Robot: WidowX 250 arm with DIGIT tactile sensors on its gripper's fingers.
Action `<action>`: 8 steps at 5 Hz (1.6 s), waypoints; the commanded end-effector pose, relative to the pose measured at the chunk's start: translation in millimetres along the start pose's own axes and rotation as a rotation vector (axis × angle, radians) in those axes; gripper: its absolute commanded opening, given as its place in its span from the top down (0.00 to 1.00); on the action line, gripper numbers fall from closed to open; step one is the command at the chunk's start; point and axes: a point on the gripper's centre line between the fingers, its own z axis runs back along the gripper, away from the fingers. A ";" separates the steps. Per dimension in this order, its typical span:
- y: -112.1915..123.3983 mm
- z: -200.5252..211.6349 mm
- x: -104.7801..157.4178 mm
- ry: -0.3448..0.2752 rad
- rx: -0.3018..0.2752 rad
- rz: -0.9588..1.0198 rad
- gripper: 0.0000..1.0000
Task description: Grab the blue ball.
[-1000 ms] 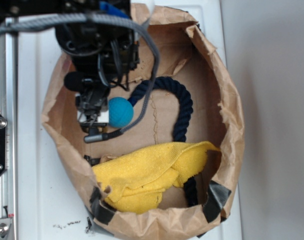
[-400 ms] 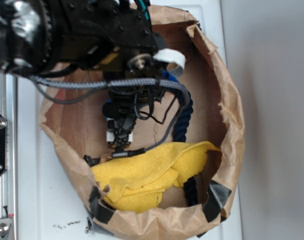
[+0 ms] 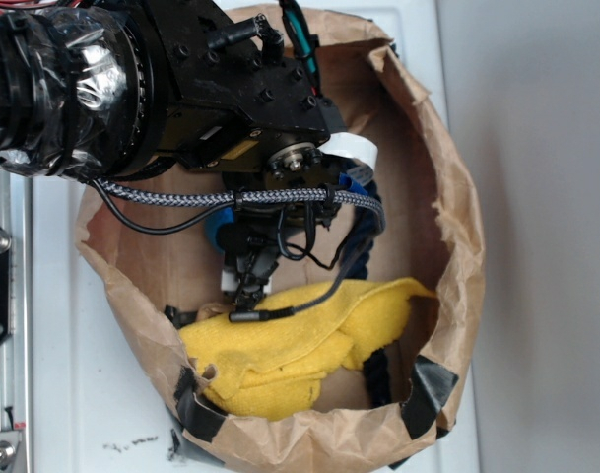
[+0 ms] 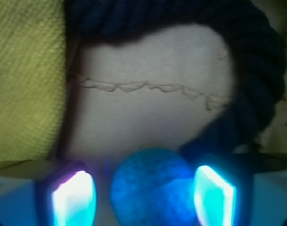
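Note:
The blue ball lies on the brown paper floor, low in the wrist view, between my two glowing pads. My gripper is open. A gap shows between the ball and the left pad, while the right pad stands very close to it. The navy rope curves away from the ball to the right and over the top. From outside, my gripper points down into the bag. Only a blue sliver of the ball shows beside the wrist.
Everything lies inside a crumpled brown paper bag with raised walls. A yellow cloth fills the bag's near side, just below my fingertips, and lies left in the wrist view. The rope passes under it.
The arm has swung right and down into the bag, over the ball. The ball, in plain sight a second ago, is now mostly covered by the wrist.

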 end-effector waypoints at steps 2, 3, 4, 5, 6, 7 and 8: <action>-1.3 11.0 21.7 -0.096 0.018 -0.042 1.00; -2.0 18.1 23.4 -0.120 -0.008 -0.029 1.00; -3.3 42.0 27.4 -0.165 -0.079 0.002 1.00; 2.4 59.8 26.5 -0.299 -0.089 -0.013 1.00; 2.8 96.3 8.1 -0.251 -0.117 0.050 1.00; -5.9 117.5 10.8 -0.290 -0.155 0.070 1.00; -29.1 134.1 15.2 -0.265 -0.216 0.108 1.00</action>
